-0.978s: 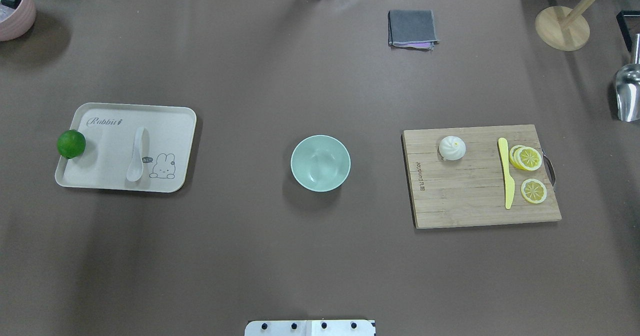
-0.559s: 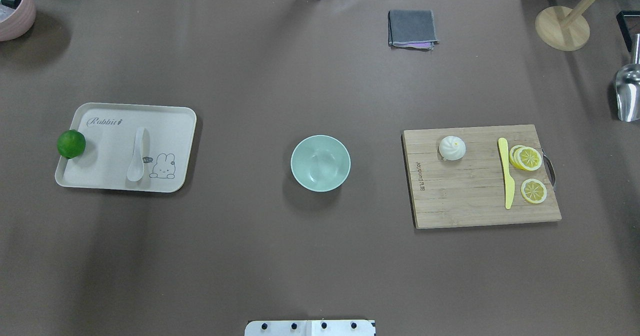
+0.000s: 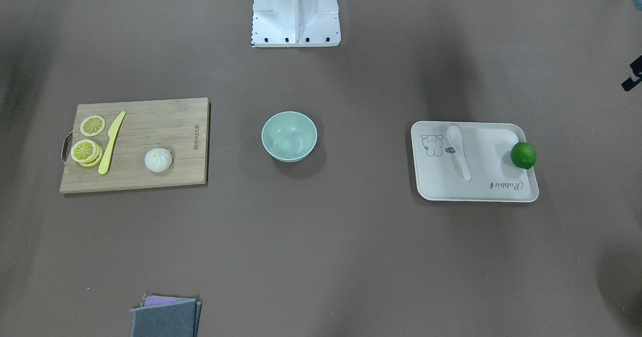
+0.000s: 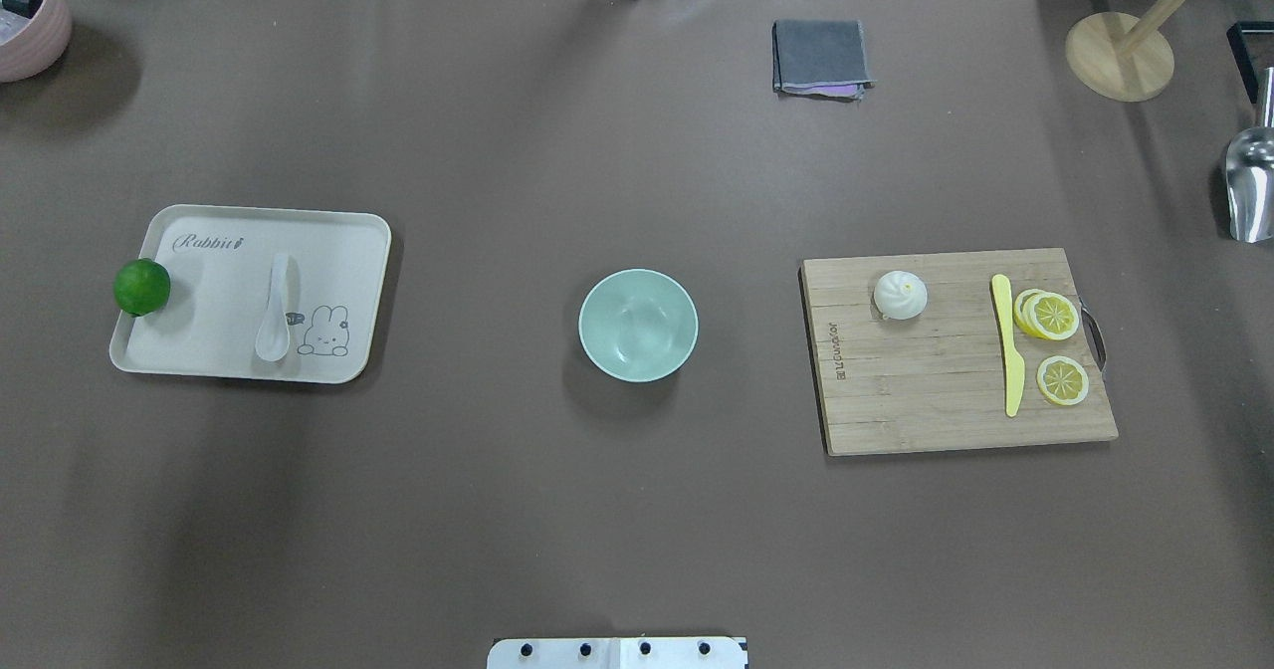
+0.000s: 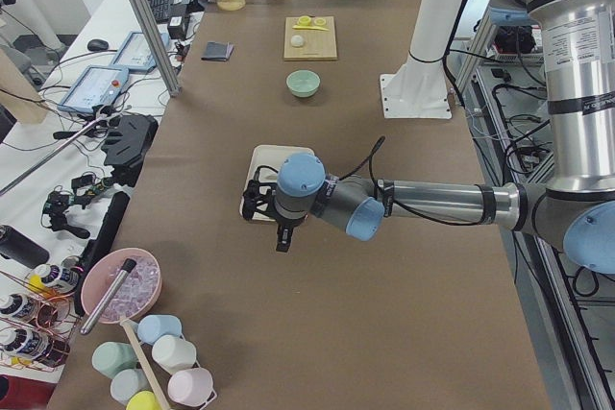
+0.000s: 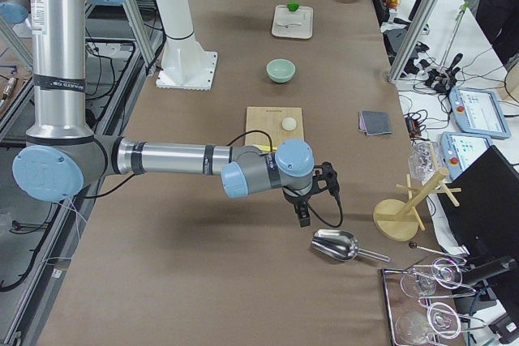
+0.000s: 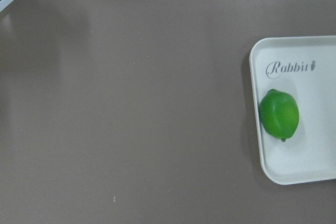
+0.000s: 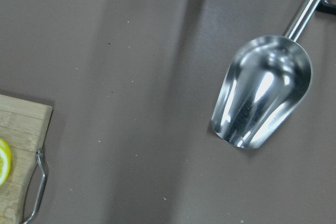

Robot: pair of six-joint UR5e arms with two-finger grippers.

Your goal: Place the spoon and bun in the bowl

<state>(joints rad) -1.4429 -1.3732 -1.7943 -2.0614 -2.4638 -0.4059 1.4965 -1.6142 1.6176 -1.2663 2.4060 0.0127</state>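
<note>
Left: your spoon (image 4: pixel 272 311) lies flat on the tray (image 4: pixel 199 340) | centre: the empty bowl (image 4: pixel 638 325) sits between, likely so each arm reaches it | right: bun (image 4: pixel 900 294) on the cutting board (image 4: pixel 926 400) | left tool (image 5: pixel 282 235), right tool (image 6: pixel 302 215) — both stand wide open.

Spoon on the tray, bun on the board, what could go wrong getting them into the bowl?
The spoon lies flat on the tray, so a pinch may slip, or shift the tray and roll the lime at its rim. The round bun could roll off the cutting board.
</note>
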